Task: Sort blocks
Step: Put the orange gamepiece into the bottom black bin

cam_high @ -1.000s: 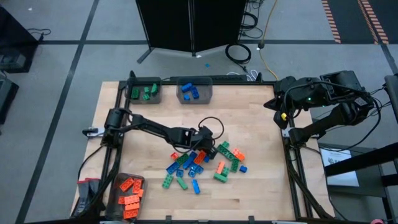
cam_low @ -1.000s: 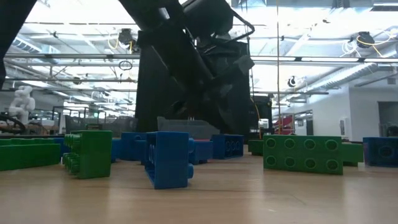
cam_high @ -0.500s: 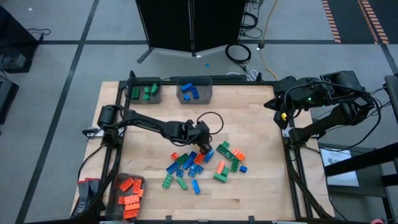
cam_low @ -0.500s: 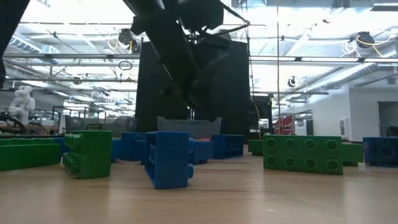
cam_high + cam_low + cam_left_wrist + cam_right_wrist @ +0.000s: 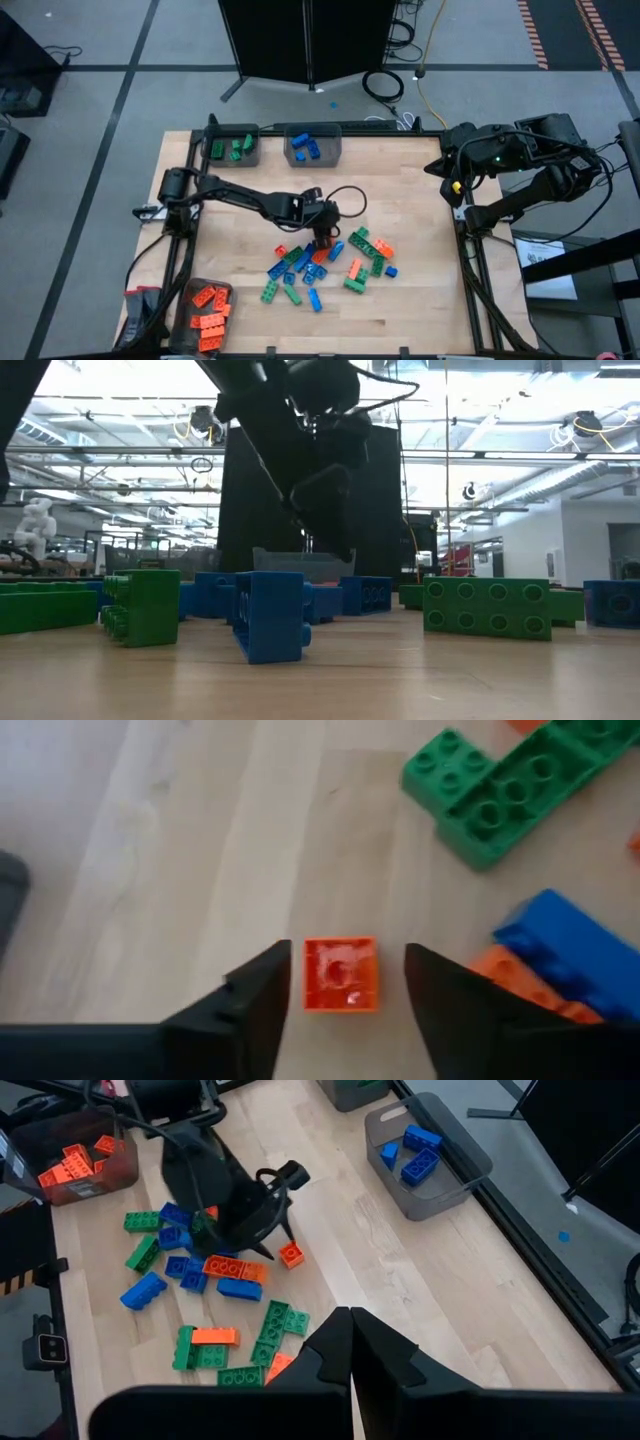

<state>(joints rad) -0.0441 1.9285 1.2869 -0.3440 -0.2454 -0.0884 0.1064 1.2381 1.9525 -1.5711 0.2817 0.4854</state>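
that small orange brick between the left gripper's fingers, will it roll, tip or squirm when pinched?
The small orange brick looks like rigid moulded plastic, so it probably won't flex. It lies flat on the table with square sides, so rolling seems unlikely. It is tiny, with the open left gripper straddling it, so an off-centre pinch might twist it.

No text, label, brand, number or sign can be read anywhere in these views: the small studded plastic bricks, the translucent grey bins, the wooden desk, the dark arms and the room behind them all show no legible writing
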